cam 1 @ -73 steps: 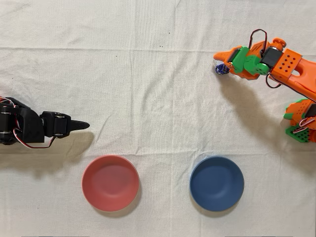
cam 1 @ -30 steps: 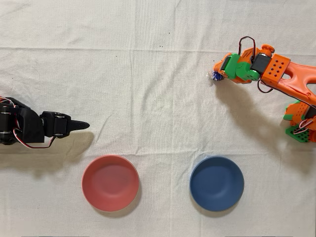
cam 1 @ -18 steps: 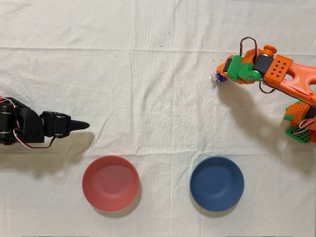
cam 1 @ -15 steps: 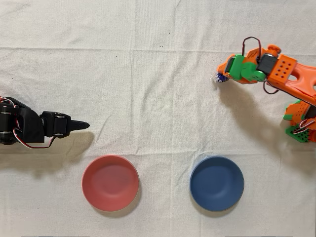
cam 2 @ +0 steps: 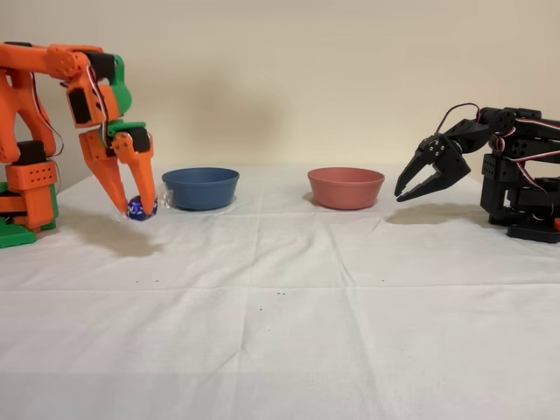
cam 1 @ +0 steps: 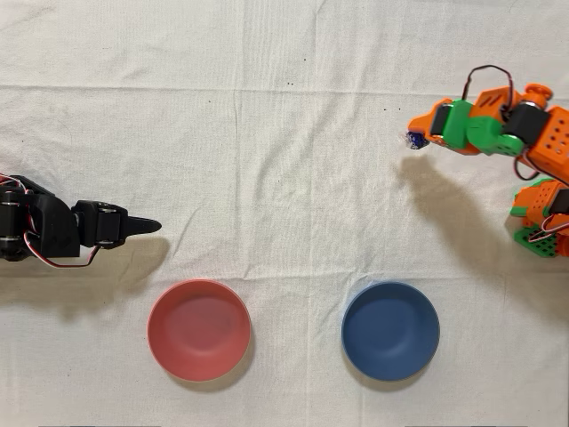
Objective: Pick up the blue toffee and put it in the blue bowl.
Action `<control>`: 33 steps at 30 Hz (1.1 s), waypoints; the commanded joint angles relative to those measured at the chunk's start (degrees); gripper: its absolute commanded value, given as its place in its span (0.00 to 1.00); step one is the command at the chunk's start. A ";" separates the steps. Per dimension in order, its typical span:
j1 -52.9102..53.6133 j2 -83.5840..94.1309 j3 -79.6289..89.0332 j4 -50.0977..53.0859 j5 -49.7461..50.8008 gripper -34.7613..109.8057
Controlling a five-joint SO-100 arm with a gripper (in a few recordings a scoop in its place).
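Gripper: orange gripper (cam 2: pixel 136 207) is pinched tight on the blue toffee (cam 2: pixel 137 208), its tips pointing down. From the side, the sweet hangs just above the white cloth (cam 2: pixel 280 289).

What changed: a moment ago the gripper was low over the cloth with the toffee at its tips. Now the arm has pulled back toward its own base and come up, and the sweet came with it. In the overhead view the toffee (cam 1: pixel 415 139) has moved to the right and peeks out at the gripper (cam 1: pixel 420 138) tip.

What that means: I think the pick-up part is done. The carry to the bowl comes next.

Blue bowl: the blue bowl (cam 1: pixel 390 330) sits near the bottom of the overhead view, well apart from the toffee. It has nothing in it.

Red bowl: the salmon-red bowl (cam 1: pixel 198 329) sits beside the blue one and should be left alone.

Side view tells: the toffee is off the cloth, with a dark shadow under it. The blue bowl (cam 2: pixel 200 188) sits farther back, with the red bowl (cam 2: pixel 346 187) to its right.

Top view tells: how far across the cloth (cam 1: pixel 267 178) the sweet must go. It also shows inside both bowls.

Far side: the black arm (cam 2: pixel 490 171) sits idle.
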 commanded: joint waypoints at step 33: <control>-39.20 1.41 -26.46 5.89 2.81 0.34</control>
